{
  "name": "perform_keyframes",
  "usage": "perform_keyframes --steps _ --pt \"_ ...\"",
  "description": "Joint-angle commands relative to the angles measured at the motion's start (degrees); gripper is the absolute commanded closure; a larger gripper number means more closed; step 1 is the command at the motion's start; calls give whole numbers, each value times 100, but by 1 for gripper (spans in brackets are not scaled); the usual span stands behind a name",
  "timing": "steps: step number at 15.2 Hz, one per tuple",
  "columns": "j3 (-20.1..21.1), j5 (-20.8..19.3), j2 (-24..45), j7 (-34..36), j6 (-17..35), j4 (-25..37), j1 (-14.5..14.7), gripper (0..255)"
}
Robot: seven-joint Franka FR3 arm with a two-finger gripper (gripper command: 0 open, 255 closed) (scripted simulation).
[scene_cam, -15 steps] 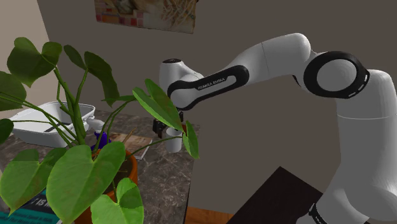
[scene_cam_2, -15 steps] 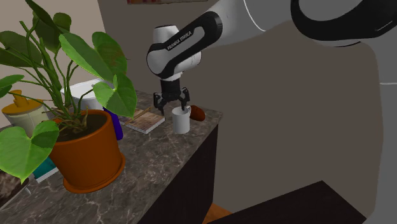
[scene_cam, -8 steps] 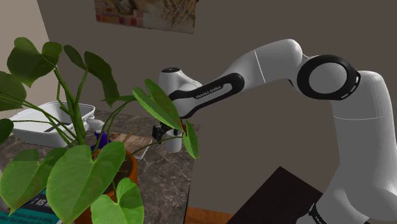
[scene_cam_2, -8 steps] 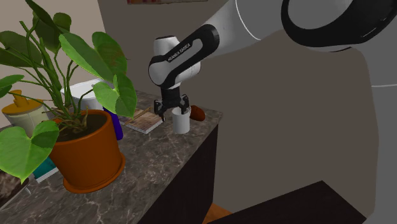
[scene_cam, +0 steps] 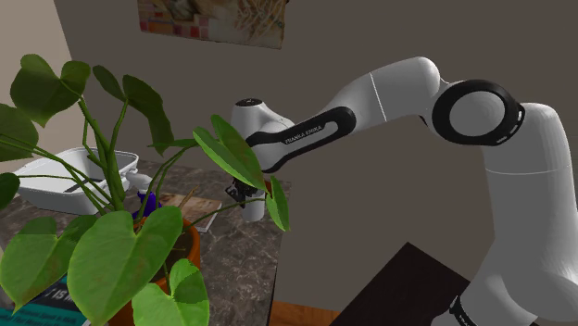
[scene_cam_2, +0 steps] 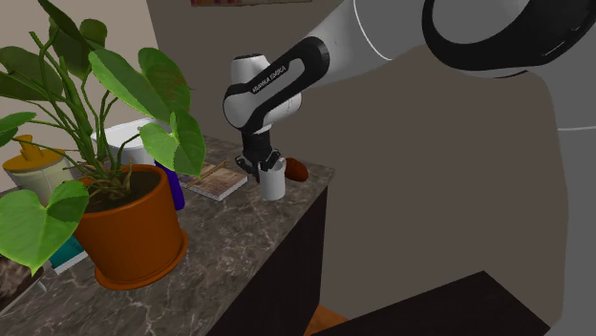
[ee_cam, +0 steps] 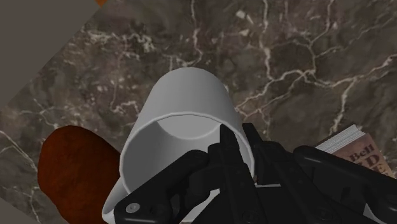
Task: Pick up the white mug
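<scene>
The gripper [scene_cam_2: 260,164] is sitting at the top of the mug [scene_cam_2: 273,183], which is standing upright on the counter [scene_cam_2: 239,250], near the counter's far corner in the second exterior view. In the wrist view the gripper [ee_cam: 238,147] is clamping the mug [ee_cam: 191,102] by its rim: the fingers [ee_cam: 226,149] are standing close together with the rim wall between them, one inside the opening and one outside. The mug is showing plain white to grey, and its base is resting on the dark veined counter [ee_cam: 286,51]. A brown object [ee_cam: 70,168] is lying just beside the mug, on the side away from the book [ee_cam: 356,149]. In the second exterior view the book [scene_cam_2: 222,180] is lying near the mug, between it and the pot [scene_cam_2: 129,234] holding the plant. In the shoulder view the arm [scene_cam: 389,93] is reaching toward that view's left, and leaves [scene_cam: 236,153] are partly covering the gripper [scene_cam: 243,192] and the mug [scene_cam: 253,209].
</scene>
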Motion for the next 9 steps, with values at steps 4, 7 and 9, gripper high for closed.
perform_keyframes --steps 4,7,9 --pt "19 31 -65 -22 -120 59 -5 255" --pt "44 79 -164 -59 -301 146 -17 255" --pt "60 109 -226 -83 -424 211 -24 255"
